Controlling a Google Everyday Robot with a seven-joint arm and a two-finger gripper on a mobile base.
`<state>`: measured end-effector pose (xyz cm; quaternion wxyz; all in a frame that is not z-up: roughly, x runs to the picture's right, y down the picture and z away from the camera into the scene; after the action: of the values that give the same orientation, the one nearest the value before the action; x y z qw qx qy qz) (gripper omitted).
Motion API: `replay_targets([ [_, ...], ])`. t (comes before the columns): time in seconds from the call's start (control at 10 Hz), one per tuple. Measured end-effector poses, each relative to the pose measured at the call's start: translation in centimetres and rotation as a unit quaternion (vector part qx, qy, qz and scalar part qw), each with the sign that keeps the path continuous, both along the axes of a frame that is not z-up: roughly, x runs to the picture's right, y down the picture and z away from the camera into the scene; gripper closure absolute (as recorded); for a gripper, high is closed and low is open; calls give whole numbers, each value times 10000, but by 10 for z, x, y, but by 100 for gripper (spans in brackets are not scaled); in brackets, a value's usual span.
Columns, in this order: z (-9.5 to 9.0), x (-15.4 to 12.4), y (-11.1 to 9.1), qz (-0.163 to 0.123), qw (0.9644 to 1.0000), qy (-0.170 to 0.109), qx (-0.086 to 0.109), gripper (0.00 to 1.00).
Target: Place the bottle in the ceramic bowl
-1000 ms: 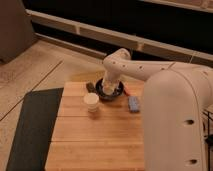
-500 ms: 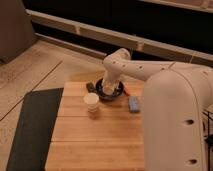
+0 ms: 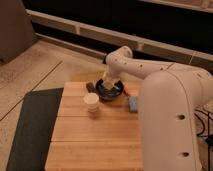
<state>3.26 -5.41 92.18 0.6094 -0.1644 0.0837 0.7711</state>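
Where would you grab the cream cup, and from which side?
Take the cream cup across its rim from above: it stands upright and open-topped, with bare wood around it. Avoid coming from the far right, where the gripper hangs over the dark bowl.

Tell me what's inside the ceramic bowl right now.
The gripper sits low over the dark ceramic bowl, covering only the back part of its inside. A pale shape shows there, but whether the bottle lies in the bowl is hidden.
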Motion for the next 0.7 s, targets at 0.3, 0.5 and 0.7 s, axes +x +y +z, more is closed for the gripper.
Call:
replay_targets([
  [0.3,6,-3,8,72,9999,-52,-142,79],
  [0.5,6,-4,8,70,9999,-53,-139,84],
  [0.7,6,-4,8,71,9999,-53,-140,80],
])
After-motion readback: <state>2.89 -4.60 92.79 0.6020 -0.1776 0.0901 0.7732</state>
